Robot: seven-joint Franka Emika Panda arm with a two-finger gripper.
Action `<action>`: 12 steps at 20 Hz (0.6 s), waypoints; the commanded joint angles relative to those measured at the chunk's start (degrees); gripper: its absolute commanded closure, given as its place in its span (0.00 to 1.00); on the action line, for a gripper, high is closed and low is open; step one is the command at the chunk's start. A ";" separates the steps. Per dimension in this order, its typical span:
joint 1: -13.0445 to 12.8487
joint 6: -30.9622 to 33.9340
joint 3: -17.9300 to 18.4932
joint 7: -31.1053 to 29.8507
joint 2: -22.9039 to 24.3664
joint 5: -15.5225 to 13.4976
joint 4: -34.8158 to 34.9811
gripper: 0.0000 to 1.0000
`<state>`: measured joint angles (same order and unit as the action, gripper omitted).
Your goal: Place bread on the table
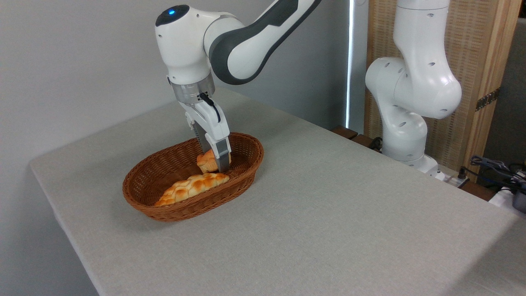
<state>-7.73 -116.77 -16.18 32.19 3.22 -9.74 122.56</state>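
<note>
the arm reaches straight down into a basket [246, 164] on the surface [328, 213]. its end effector [218, 164] is still open around the bread [205, 161], beside a longer loaf [193, 187].

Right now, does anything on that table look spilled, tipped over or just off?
Nothing stands out. The wicker basket sits upright on the table, holding the long loaf and the bun; the gripper is down at the bun. No spills.

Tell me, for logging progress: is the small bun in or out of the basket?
In: the bun sits inside the wicker basket, behind the loaf.
</note>
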 commanded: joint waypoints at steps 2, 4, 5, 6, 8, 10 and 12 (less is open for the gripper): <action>0.26 -1.01 -0.08 0.24 1.18 -0.19 1.28 0.51; 0.26 -1.01 -0.08 0.24 1.18 -0.19 1.28 0.51; 0.26 -1.01 -0.08 0.24 1.18 -0.19 1.28 0.51; 0.26 -1.01 -0.08 0.33 1.18 -0.19 1.28 0.51; 0.34 -0.92 -0.08 0.33 1.18 -0.19 1.19 0.51; 0.35 -0.92 -0.08 0.42 1.18 -0.19 1.19 0.51; 0.35 -0.57 -0.08 0.50 1.27 -0.19 1.10 0.51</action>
<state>-7.72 -116.77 -16.18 32.20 3.22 -9.74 122.56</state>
